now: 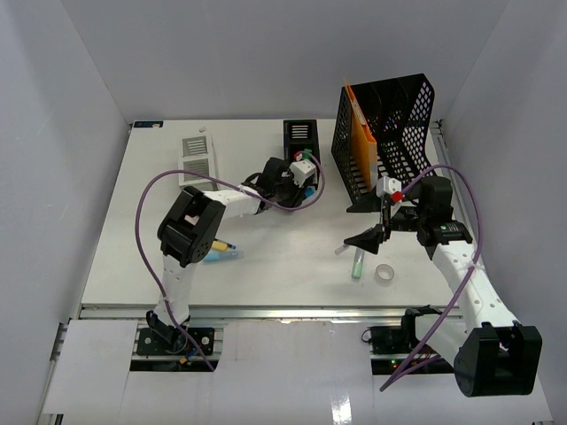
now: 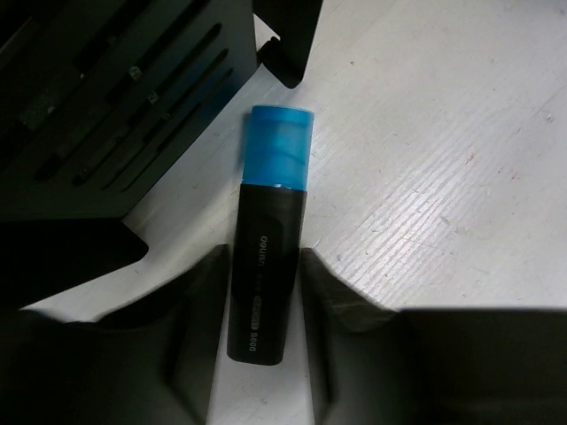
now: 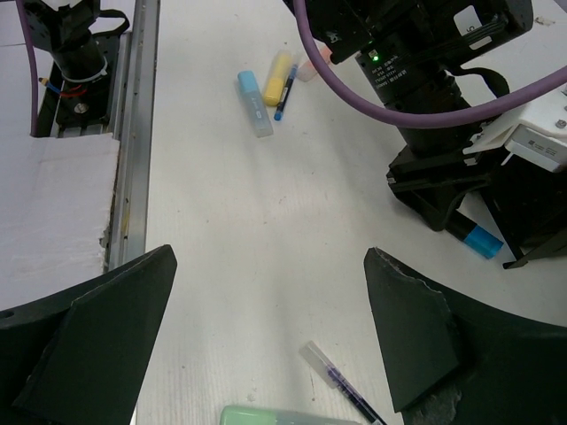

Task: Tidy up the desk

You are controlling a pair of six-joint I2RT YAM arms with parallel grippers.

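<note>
Top external view: the desk (image 1: 283, 266), a wide white top, fills the floor of the white-walled booth, with its metal rail (image 1: 266, 312) running along the near edge in front of the arm bases. Toward the far middle, the left gripper (image 1: 306, 184) is down at the surface, just near of a black slotted holder (image 1: 301, 135). Seen from the left wrist, its fingers (image 2: 195, 345) sit either side of a black marker with a blue cap (image 2: 266, 274) lying flat on the desk. The right one seems to touch the barrel, but I cannot tell whether the pair truly clamps it.

Over to the right, the right gripper (image 1: 372, 237) hangs above bare desk, its fingers (image 3: 97, 345) spread wide with nothing between them. Just near of it lie a green marker (image 1: 357, 264) and a roll of tape (image 1: 384, 274). A black mesh file rack (image 1: 399, 133) holding an orange folder (image 1: 361, 133) stands at the far right, and a white vented box (image 1: 197, 158) sits at the far left.
</note>
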